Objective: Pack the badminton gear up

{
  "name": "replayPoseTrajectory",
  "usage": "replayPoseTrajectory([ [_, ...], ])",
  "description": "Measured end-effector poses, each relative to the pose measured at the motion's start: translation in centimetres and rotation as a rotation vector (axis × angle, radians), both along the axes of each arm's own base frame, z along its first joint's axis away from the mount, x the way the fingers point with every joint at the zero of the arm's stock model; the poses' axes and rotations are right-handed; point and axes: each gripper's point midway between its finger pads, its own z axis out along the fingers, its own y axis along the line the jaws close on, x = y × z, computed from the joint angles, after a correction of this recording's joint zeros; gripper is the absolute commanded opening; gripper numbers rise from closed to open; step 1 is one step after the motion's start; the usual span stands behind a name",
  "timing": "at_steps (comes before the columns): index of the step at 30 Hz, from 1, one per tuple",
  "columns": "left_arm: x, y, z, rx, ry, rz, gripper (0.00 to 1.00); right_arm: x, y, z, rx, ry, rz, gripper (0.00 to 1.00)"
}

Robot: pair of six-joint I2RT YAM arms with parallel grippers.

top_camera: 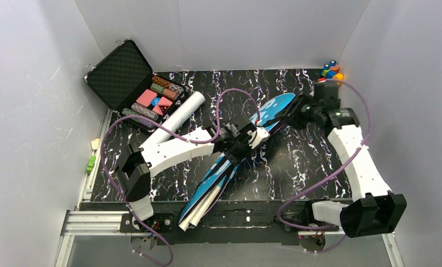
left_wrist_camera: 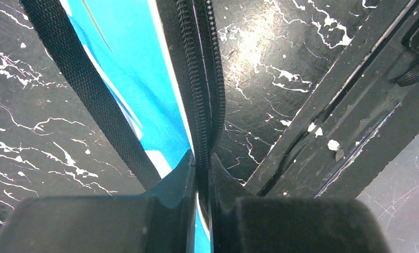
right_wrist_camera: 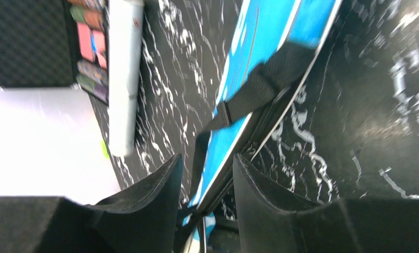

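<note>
The big blue racket-shaped bag [top_camera: 219,172] lies slantwise across the black mat, its wide head at the back right. Pale handle ends [top_camera: 195,216] stick out of its near end. My left gripper [top_camera: 246,143] sits over the bag's middle. In the left wrist view it [left_wrist_camera: 203,168] is shut on the black zipper edge [left_wrist_camera: 199,63], beside the blue cloth [left_wrist_camera: 139,79] and black strap [left_wrist_camera: 86,89]. My right gripper [top_camera: 290,114] hangs over the bag's head. Its jaws [right_wrist_camera: 207,168] stand open in the air above the bag, not pinching it. The long white tube [top_camera: 177,119] lies left of the bag.
An open black case of coloured chips [top_camera: 135,83] stands at the back left, touching the tube's far end. A small orange-and-blue toy [top_camera: 331,69] sits in the back right corner. White walls close in the mat on three sides. Purple cables loop over both arms.
</note>
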Motion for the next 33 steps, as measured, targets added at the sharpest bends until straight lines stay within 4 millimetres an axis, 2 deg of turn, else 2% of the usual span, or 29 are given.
replayPoseTrajectory([
  [4,0.0,0.0,0.0,0.001,-0.002,0.001,0.0,2.3,-3.3,4.3,-0.027,-0.121,-0.089,0.44],
  [6,0.1,0.0,0.0,0.001,-0.003,0.002,0.0,2.7,-4.3,5.3,-0.037,-0.156,-0.109,0.37],
  [8,0.1,0.0,0.0,0.001,-0.003,0.002,0.0,2.8,-5.1,5.4,-0.046,-0.158,-0.127,0.33],
  [10,0.1,0.0,0.0,0.001,-0.003,0.002,0.0,2.8,-5.6,4.7,-0.052,-0.146,-0.135,0.37],
  [14,0.2,0.1,0.0,0.001,-0.003,0.005,0.0,1.6,-5.2,1.4,-0.034,-0.062,-0.11,0.46],
  [18,0.2,0.1,0.0,0.001,-0.003,0.006,0.0,-0.4,-3.3,-2.6,0.008,0.046,-0.049,0.49],
  [21,0.2,0.1,0.0,0.001,-0.003,0.006,0.0,-1.6,-1.5,-4.4,0.06,0.089,-0.013,0.49],
  [25,0.2,0.1,0.0,0.001,-0.003,0.006,0.0,-2.2,-0.7,-5.3,0.114,0.1,-0.021,0.48],
  [31,0.2,0.1,0.0,0.001,-0.003,0.006,0.0,-1.1,-0.4,-4.6,0.144,0.055,-0.037,0.46],
  [33,0.2,0.1,0.0,0.0,-0.004,0.006,0.0,-0.9,-0.4,-4.4,0.146,0.048,-0.04,0.43],
])
